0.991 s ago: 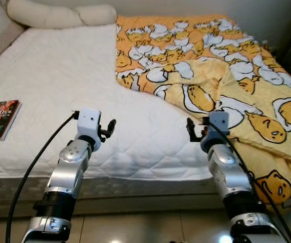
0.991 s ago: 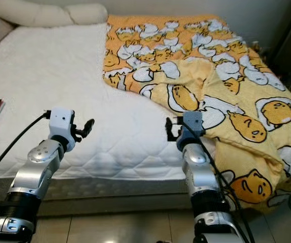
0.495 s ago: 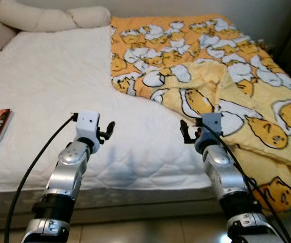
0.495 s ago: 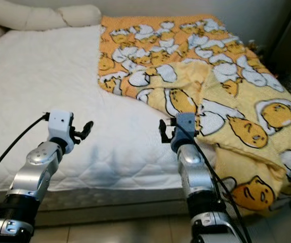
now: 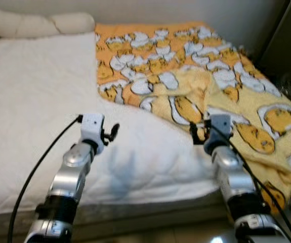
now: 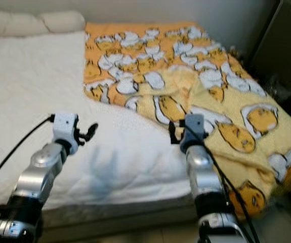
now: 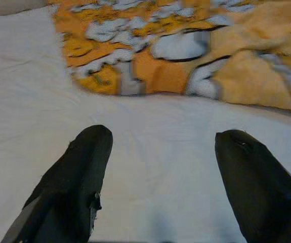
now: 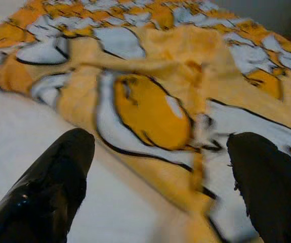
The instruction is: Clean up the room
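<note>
A rumpled yellow and orange blanket (image 5: 206, 86) with egg cartoon prints covers the right half of the bed, its edge folded back over the white mattress (image 5: 34, 96). My left gripper (image 5: 112, 132) is held open above the bare mattress near the front edge. My right gripper (image 5: 195, 132) is open just over the blanket's folded edge (image 8: 150, 116). In the left wrist view the two black fingers (image 7: 79, 172) frame white mattress, with the blanket (image 7: 185, 55) farther off.
A long white pillow (image 5: 34, 23) lies along the head of the bed at the far left. A dark piece of furniture (image 5: 287, 45) stands to the right of the bed. The mattress's front edge runs just below my arms.
The camera has turned to the right and come closer, so the book at the left edge has nearly slipped out of view. The picture is now blurred. Both grippers stay open.
</note>
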Tool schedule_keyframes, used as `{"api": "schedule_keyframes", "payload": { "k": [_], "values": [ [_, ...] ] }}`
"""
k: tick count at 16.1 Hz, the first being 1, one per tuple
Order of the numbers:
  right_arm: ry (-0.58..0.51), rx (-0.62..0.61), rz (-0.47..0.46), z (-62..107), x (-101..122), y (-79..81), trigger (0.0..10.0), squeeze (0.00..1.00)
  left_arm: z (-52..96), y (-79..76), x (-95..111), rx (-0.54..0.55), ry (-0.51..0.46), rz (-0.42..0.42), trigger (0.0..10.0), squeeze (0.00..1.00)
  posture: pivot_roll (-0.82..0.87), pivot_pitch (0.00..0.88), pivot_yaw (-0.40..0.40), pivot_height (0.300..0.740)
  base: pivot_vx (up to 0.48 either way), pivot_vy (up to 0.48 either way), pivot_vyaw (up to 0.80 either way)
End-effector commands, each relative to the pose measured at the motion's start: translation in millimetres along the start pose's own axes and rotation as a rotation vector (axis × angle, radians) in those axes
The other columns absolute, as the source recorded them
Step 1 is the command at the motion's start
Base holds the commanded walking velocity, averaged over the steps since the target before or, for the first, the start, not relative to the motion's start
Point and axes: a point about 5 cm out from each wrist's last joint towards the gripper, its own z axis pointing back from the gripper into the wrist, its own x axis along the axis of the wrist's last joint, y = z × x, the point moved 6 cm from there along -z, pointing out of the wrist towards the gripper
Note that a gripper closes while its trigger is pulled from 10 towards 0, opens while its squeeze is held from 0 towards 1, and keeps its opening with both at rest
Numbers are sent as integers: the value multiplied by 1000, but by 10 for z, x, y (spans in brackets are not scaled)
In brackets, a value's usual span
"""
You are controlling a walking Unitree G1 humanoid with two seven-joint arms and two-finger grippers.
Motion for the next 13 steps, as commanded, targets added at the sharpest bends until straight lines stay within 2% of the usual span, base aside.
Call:
{"api": "schedule_keyframes", "payload": {
  "k": [1,6,8,9,11,13],
  "values": [
    [-5,16,4,-15,45,46,10000,0,-5,23,30,4,-7,0,10000,0,-18,0,21,740,319,0,-481],
    [-7,22,32,-18,55,40,10000,0,-8,0,21,-5,-4,-3,10000,0,-21,0,21,740,318,0,-99],
    [-12,83,-15,12,63,112,10000,12,1,-45,-1,-39,7,-27,10000,0,-18,0,11,740,0,0,0],
    [18,103,41,26,-1,122,10000,1000,35,-115,-42,-95,27,-68,10000,0,-12,0,4,740,0,0,0],
    [145,89,170,17,-269,31,10000,1000,144,-296,-114,-249,58,-153,10000,0,-18,0,10,740,0,0,0],
    [235,111,274,-6,-427,8,10000,1000,201,-392,-101,-332,63,-185,10000,0,-13,0,9,740,0,0,0]
  ]
}}
